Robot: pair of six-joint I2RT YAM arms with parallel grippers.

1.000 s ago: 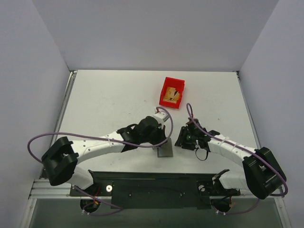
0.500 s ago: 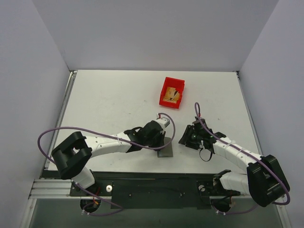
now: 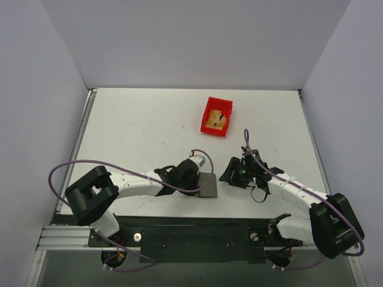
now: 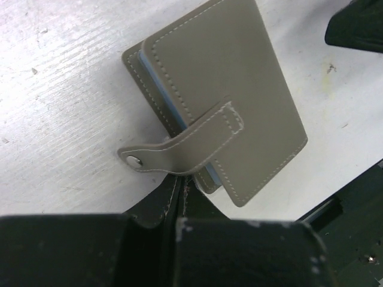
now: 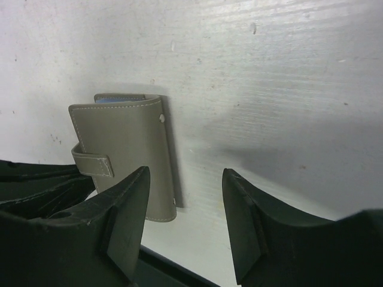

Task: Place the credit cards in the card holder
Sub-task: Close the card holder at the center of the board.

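Observation:
The grey card holder (image 3: 209, 185) lies closed on the white table near its front edge, a strip of blue interior showing at its side (image 4: 164, 98). Its closing tab (image 4: 179, 146) hangs loose, snap end free. My left gripper (image 3: 195, 177) is shut, its fingertips (image 4: 179, 186) pressed together right at the tab's lower edge; a pinch on the tab cannot be made out. My right gripper (image 5: 185, 173) stands open just right of the holder (image 5: 128, 149) with only bare table between its fingers. The gold-tan credit cards (image 3: 214, 122) lie in the red bin, far from both grippers.
The small red plastic bin (image 3: 208, 110) stands at the back, right of centre. The table's front edge and the black base rail (image 3: 191, 236) run just in front of the holder. Grey walls close in the table on three sides.
The left gripper has pulled back and lowered to the holder's left side; the holder now lies flatter and shows more of its cover. The right gripper's jaws have widened and shifted slightly left.

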